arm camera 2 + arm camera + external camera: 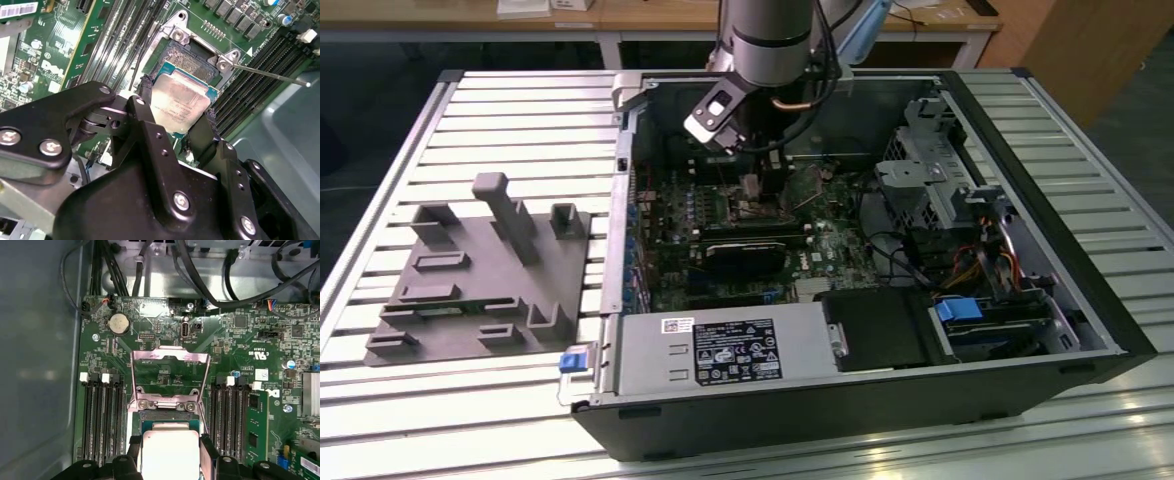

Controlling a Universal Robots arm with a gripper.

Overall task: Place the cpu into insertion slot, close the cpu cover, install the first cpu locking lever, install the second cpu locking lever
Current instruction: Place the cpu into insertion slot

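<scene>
You had the end effector (177, 106) pinching the cpu (184, 97) just over the insertion slot (192, 59); the cpu cover (169, 358) stood open, so no step looked finished.

Table (520, 110): slatted metal, two things on it.
Computer case (854, 410): open, flat on the slats, directly under the gripper (753, 190).
Grey fixture block (480, 270): on the slats, well apart from the gripper, towards the exterior view's left.

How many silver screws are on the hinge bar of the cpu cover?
2: one screw at one end of the hinge bar, one at the other, between the open cpu cover and the cpu. The hand may hide others.
</scene>
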